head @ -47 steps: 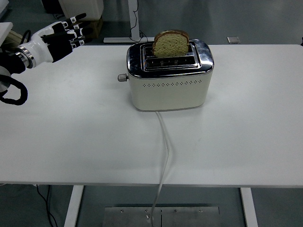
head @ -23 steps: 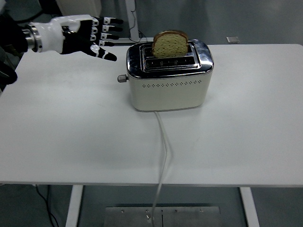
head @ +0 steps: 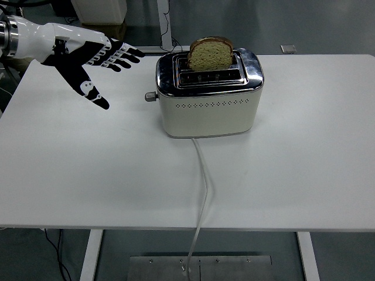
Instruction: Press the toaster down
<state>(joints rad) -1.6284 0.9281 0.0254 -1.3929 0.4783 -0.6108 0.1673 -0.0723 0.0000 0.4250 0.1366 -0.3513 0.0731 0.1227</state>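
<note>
A cream toaster (head: 210, 109) with a chrome top stands at the middle of the white table (head: 117, 175). A slice of brown bread (head: 210, 54) sticks up out of its far slot. Its small lever knob (head: 151, 96) juts from the left end. My left hand (head: 99, 61) hovers above the table to the left of the toaster, palm turned down and fingers spread wide, holding nothing. Its fingertips (head: 133, 54) are a short way left of the toaster's top, apart from it. The right arm is out of view.
The toaster's white cord (head: 203, 175) runs from its front straight to the table's near edge and hangs down. A small grey object (head: 288, 49) lies beyond the far right edge. Table legs and a floor plate (head: 199, 266) show below.
My left arm has swung in from the far left toward the toaster. The hand has rolled palm-down. The toaster and bread have not moved.
</note>
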